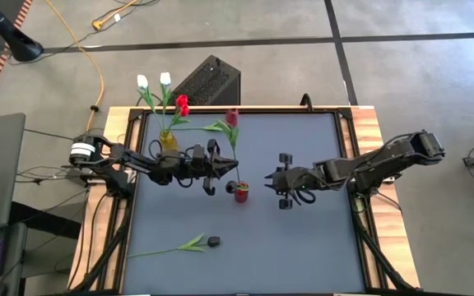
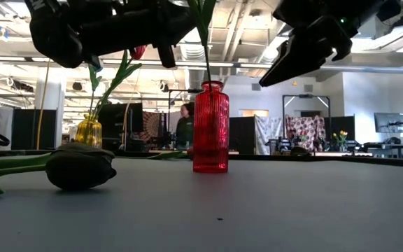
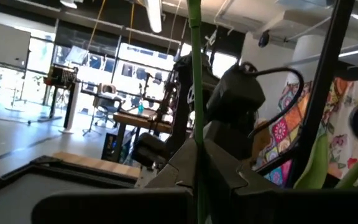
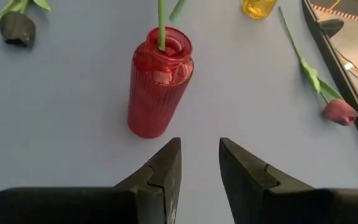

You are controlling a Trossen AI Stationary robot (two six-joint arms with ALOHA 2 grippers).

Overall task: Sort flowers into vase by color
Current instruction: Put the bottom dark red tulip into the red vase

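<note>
The dark tulip [image 1: 213, 242] is lying nearest the front edge, flat on the worktop [image 1: 303, 247] in the lower left of the high view. Its long axis is running left to right across the frame, with the head pointing toward the centre and the stem trailing off to the left. It is sitting well apart from both pincers, below and slightly left of the left one. That side looks the easier reach for the next pick, crossing the stem rather than lying along it.

Farther in, at mid-frame, the red vase [image 4: 157, 84] is standing upright with a green stem [image 4: 161, 25] rising out of its mouth. The left pincer [image 1: 220, 175] is hanging just above and left of it, apparently pinching that stem between nearly closed fingers.

The right pincer [image 4: 197, 143] is waiting just right of the vase, facing it, holding nothing, its fingers parted a little.

Beyond, toward the upper left, the yellow vase [image 1: 168, 141] is holding white and red flowers. A red tulip [image 4: 339, 112] is lying loose near the far edge.
</note>
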